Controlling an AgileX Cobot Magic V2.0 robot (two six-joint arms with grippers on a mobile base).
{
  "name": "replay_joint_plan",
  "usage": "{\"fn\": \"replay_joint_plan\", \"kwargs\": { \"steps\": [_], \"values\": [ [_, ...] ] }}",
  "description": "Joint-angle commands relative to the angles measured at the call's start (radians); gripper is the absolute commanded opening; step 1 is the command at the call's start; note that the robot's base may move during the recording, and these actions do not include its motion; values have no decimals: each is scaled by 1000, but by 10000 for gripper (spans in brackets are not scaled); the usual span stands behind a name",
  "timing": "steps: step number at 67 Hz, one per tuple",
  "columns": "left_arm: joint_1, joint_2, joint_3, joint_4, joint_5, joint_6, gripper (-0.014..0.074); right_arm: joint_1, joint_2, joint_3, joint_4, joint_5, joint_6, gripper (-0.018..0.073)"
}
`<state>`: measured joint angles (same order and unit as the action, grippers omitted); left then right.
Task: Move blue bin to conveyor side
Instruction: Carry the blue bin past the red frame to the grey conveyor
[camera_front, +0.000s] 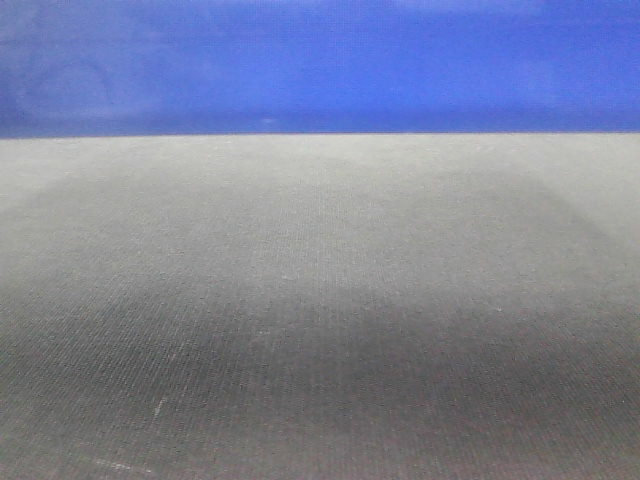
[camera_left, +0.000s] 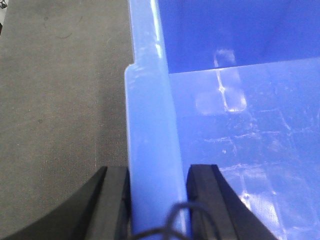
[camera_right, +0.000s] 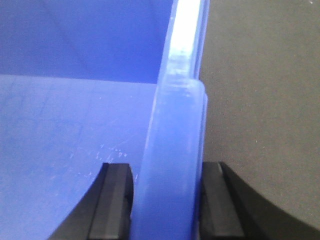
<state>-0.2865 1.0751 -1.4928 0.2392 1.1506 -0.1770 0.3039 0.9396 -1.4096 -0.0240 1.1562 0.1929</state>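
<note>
Gripping the blue bin (camera_front: 320, 65) at two places on its rim, both arms were closed on the plastic. The left gripper (camera_left: 159, 172) straddled the thick pale-blue rim (camera_left: 150, 125), one black finger (camera_left: 112, 200) on the outer side of the bin and the other on the inner side, both pressed against the rim. A thin dark cable (camera_left: 175, 220) looped across the rim just below those fingers. Inside the bin, beyond the left gripper, the glossy floor (camera_left: 250, 150) showed fine scratches and bright reflections, and a darker blue wall rose at its far edge.

The right gripper (camera_right: 166, 170) held the bin's rim in the same way, with one finger (camera_right: 112, 200) inside the bin and its partner outside, the plastic squeezed between them. From the wrist views I could not tell whether these were opposite walls or one wall.

The bin sat on the conveyor belt (camera_front: 320, 300). In the front view its smooth blue side filled the top of the frame, meeting the belt along a straight line. The dark grey woven belt stretched from the bin's base toward the camera, marked by faint pale scuffs. Grey belt also lay just outside the bin in both wrist views, left of the rim for the left arm and right of it for the right arm.
</note>
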Motion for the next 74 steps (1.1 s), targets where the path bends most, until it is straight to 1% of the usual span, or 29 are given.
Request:
{"fn": "replay_joint_plan", "kwargs": {
  "steps": [1,41,52,66,74],
  "values": [
    [2,-17,-18,94,-79,9,-17,-5,-21,-26,-59,-95,-32,-78],
    [2,-17,-18,94,-79,9,-17,-5,-21,-26,-59,-95,-32,-78],
    [2,-17,-18,94,-79,9,-17,-5,-21,-26,-59,-144,-32,-78],
    [2,-17,-18,94,-125,9,-17,-5,-21,-26,-59,-147,-32,-78],
    [2,-17,-18,89,-129,9,-17,-5,-21,-26,-59,-147,-32,-78]
  ]
}}
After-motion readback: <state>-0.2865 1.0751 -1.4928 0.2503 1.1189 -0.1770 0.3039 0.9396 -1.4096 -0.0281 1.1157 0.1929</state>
